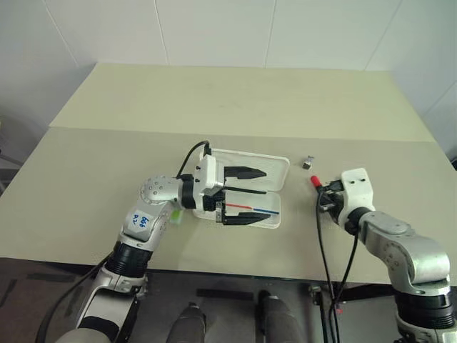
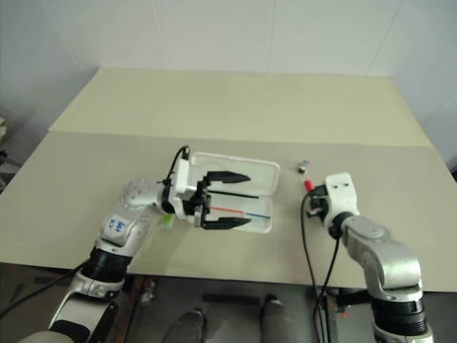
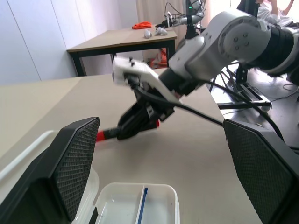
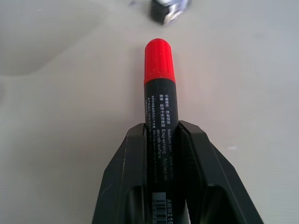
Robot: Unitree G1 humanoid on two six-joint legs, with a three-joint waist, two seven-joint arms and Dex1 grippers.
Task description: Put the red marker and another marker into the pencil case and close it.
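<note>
right wrist view: right gripper is clamped on the red marker, black barrel pinched between both fingers, red cap sticking out ahead. in the head views this gripper sits at about 3 o'clock of the pencil case, well apart from it, with the cap just showing.

left gripper hangs over the case with its fingers spread wide, holding nothing. case lies open on the table, lid folded back toward 12 o'clock, tray with the red and blue stripes toward 6 o'clock. tray looks bare of markers.

green marker lies on the table at about 9 o'clock of the case, half hidden beside the left forearm.

progress, judged: first marker is gripped but not in the case; green one untouched; lid not shut. early stage, most steps left.

around: small dark and silver object on the table at 12 o'clock of the right gripper, too small to identify. left gripper over the tray may crowd the drop-in path.
</note>
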